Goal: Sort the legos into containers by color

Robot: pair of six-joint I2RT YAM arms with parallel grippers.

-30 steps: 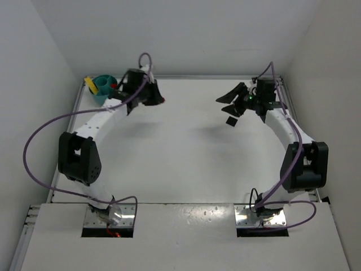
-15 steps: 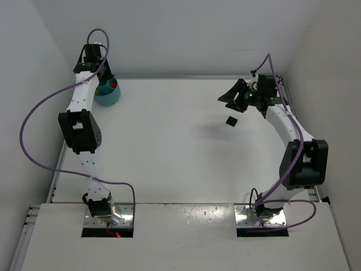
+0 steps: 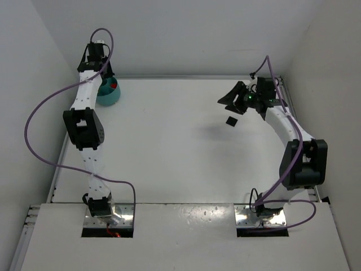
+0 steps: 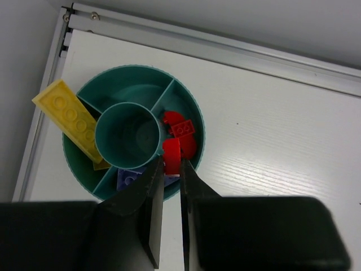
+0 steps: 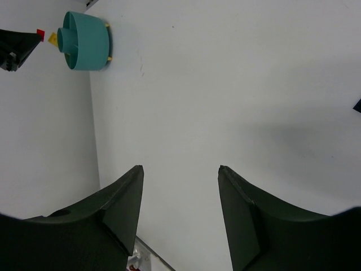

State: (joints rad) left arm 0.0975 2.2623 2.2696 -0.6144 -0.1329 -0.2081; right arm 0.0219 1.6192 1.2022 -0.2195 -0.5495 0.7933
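Observation:
In the left wrist view my left gripper [image 4: 171,167] is shut on a small red lego [image 4: 171,153], held just above the right-hand edge of the teal bowl [image 4: 131,90]. That red compartment holds other red legos [image 4: 184,131]. A long yellow lego [image 4: 66,114] leans over the bowl's left rim, and a purple lego [image 4: 128,178] lies in the near compartment. The central ring [image 4: 127,134] holds nothing. From above, the bowl [image 3: 108,97] sits in the far left corner. My right gripper [image 3: 233,100] hangs open over a black lego [image 3: 231,121] lying on the table.
The table's raised metal edge [image 4: 225,48] runs right behind the bowl, with walls close on the left and back. In the right wrist view my open right gripper [image 5: 179,169] hangs over bare white table, the bowl [image 5: 87,39] far off, the black lego [image 5: 357,105] at the right edge.
My left arm has swung from near the table's back middle into the far left corner and now stands over the bowl, still holding the red lego. The right arm has hardly moved.

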